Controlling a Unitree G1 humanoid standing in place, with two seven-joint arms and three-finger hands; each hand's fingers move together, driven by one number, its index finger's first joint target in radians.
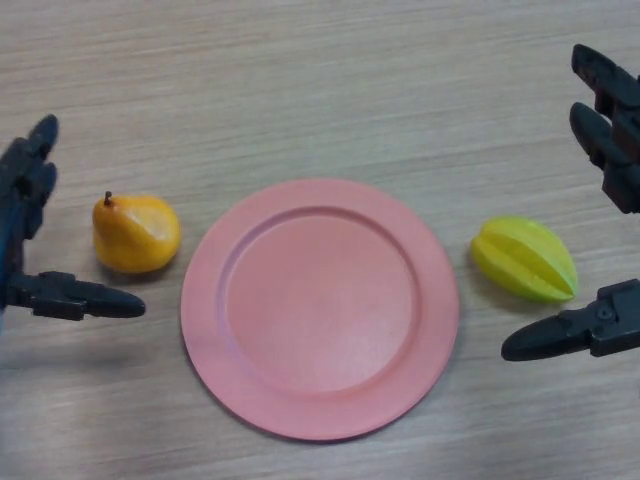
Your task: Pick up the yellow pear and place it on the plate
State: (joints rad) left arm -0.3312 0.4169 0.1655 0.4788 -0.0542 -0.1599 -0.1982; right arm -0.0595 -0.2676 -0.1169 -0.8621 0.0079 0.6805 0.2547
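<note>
A yellow-orange pear (136, 234) with a short brown stem lies on the wooden table, just left of a pink round plate (320, 400). The plate sits in the middle of the table and holds nothing. My left hand (25, 200) is at the left edge, open, with its fingers above-left of the pear and its thumb (85, 298) below-left of it, a small gap between hand and pear. My right hand (610, 130) is at the right edge, open, its thumb (570, 332) low on the right.
A yellow-green starfruit (524, 259) lies on the table right of the plate, well below the raised right hand. Bare wooden table lies behind the plate.
</note>
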